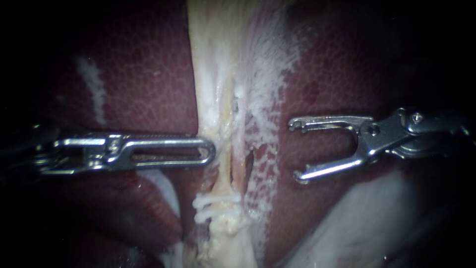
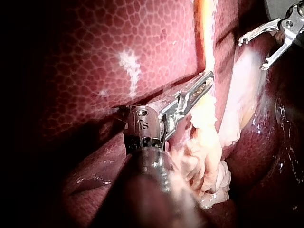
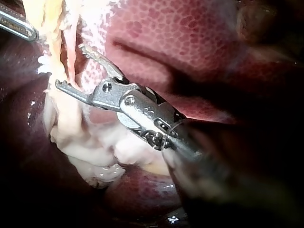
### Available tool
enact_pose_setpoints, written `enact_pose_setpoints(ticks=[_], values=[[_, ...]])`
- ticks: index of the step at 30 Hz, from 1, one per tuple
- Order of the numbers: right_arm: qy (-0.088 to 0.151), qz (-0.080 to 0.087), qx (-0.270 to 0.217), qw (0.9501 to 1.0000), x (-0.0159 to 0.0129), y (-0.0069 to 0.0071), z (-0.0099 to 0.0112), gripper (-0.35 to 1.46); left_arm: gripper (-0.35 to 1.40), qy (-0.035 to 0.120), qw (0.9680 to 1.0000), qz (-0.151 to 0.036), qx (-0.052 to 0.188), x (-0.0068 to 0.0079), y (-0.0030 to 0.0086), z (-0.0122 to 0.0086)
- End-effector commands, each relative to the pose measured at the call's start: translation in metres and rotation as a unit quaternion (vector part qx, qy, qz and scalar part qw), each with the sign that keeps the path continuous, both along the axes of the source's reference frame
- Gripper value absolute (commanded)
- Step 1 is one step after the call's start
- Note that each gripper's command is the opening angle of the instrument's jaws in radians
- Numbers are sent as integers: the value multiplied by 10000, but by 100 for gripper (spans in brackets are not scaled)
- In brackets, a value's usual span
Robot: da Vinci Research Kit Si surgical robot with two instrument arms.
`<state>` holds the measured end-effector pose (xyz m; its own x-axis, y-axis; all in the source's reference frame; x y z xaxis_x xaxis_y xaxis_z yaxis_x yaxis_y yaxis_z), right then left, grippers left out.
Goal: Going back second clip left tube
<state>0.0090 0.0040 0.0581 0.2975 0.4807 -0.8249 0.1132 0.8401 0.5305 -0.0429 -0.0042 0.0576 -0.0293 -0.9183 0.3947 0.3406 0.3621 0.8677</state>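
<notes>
Endoscope: the right instrument has its claw wide open and empty. It's aimed at the left tube, which runs crosswise to it, near but not touching. The left instrument sits just beside the tube's far side. Left wrist: same gap. Right wrist: tube dead ahead of the claw. Backing straight out looks clear, I reckon.

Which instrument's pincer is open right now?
The right instrument, entering from the right: its pincer stands wide apart, with nothing between the hooked tips. The left instrument has its pincer closed, showing no gap.
</notes>
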Motion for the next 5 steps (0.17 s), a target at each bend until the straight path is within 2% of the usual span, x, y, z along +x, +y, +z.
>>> enact_pose_setpoints(ticks=[1,5], values=[[0,-1,0,10000,0,0,0,60,-35,0,10000,1,1,0,0,0],[2,-3,0,10000,-1,0,0,60,-35,0,10000,1,1,0,0,0]])
